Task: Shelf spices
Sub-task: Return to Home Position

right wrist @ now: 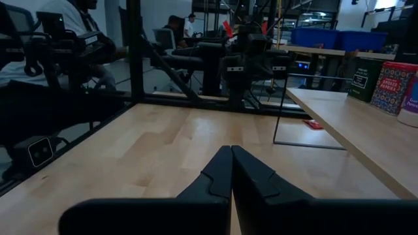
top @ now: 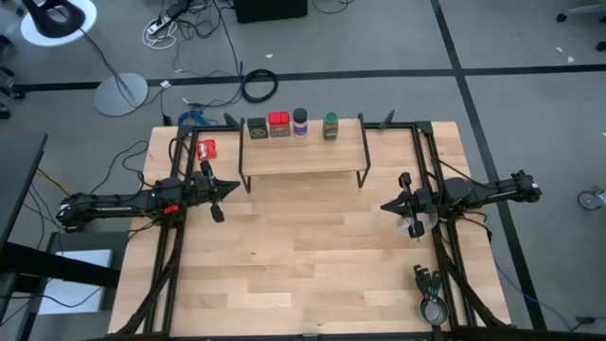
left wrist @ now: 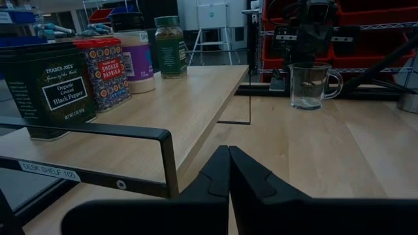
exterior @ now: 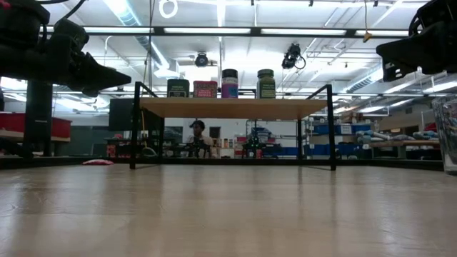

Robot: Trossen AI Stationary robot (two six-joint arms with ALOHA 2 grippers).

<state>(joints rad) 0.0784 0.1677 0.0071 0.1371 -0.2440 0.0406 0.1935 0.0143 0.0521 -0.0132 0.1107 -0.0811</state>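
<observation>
The shelf (top: pixel 303 152) stands near the table's far edge on thin black legs. On its plank, in a row along the far side, stand the dark olive tin (top: pixel 257 128), the red tin (top: pixel 278 124), the blue-capped jar (top: pixel 300 122) and the green jar (top: pixel 330 125); the left wrist view shows the olive tin (left wrist: pixel 47 88), red tin (left wrist: pixel 104 72) and green jar (left wrist: pixel 170 47). My left gripper (top: pixel 222 189) hovers shut left of the shelf. My right gripper (top: pixel 388 205) hovers shut to its right.
A flat red-and-white packet (top: pixel 206 149) lies on the table left of the shelf. A clear glass cup (top: pixel 414 228) stands by my right arm, also seen as the cup (left wrist: pixel 307 85). A metal object (top: pixel 433 308) sits at the near right corner. People sit beyond the table (right wrist: pixel 39 39).
</observation>
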